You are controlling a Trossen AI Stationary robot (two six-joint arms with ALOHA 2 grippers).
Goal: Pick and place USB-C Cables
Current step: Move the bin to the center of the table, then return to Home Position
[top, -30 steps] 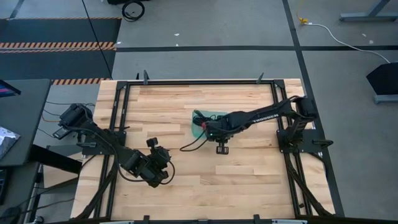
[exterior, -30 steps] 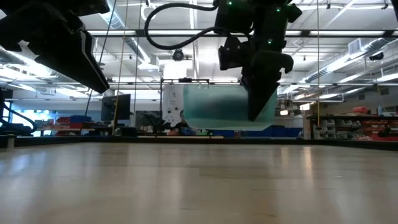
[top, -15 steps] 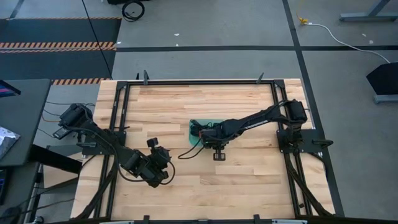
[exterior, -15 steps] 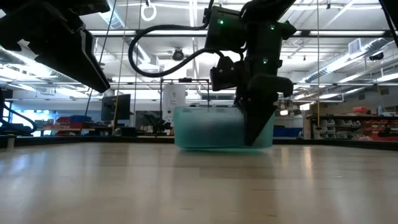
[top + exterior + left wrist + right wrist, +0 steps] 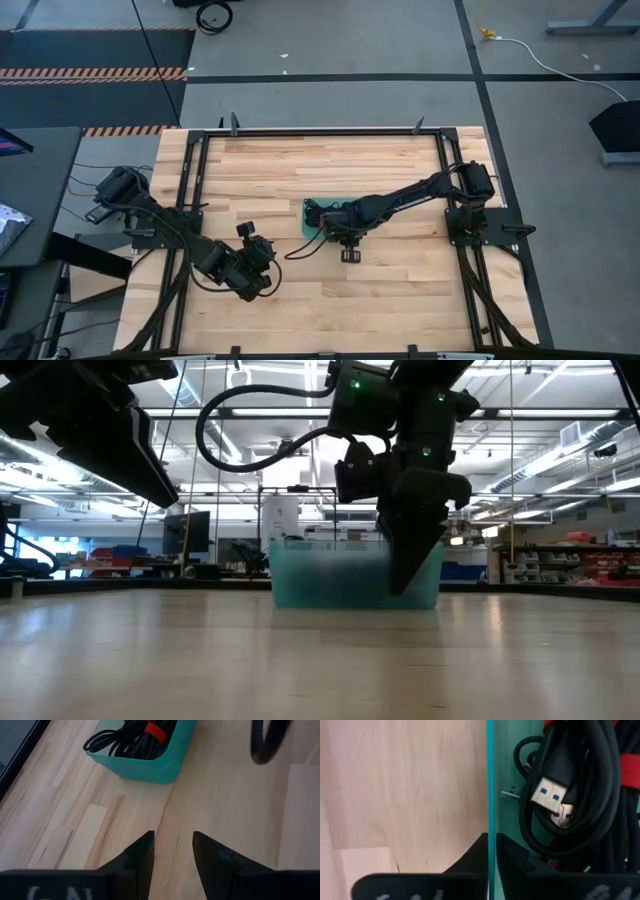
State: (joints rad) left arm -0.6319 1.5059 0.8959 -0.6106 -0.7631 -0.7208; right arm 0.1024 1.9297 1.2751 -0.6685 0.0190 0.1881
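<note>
A: What is seen of the USB-C Cables [image 5: 580,795]?

B: Thin black cords are shown, wound into tight bundles; a red tie [image 5: 627,775] is wrapped round one in the right wrist view, and a pale connector with a blue tongue is tucked into the loops; a stretch of red-speckled braid is glimpsed low among them. In the left wrist view the same bundles [image 5: 131,740] are seen as glossy black loops with a red band across them.

A: And where are they kept?

B: They are held inside a teal bin [image 5: 315,217], which is set on the wooden table [image 5: 260,180] near its middle; in the low view the bin [image 5: 330,575] is seen resting flat on the boards.

A: How is the right gripper [image 5: 491,851] placed?

B: It is brought down at the bin's edge; its two fingers are closed to a thin gap with the teal wall pinched between them, one finger outside over the wood, the other inside beside the cables; in the high view the right gripper [image 5: 338,218] is seen at the bin.

A: And the left gripper [image 5: 172,851]?

B: It is parked near the table's front left, well apart from the bin; its fingers are parted a little with nothing between them.
</note>
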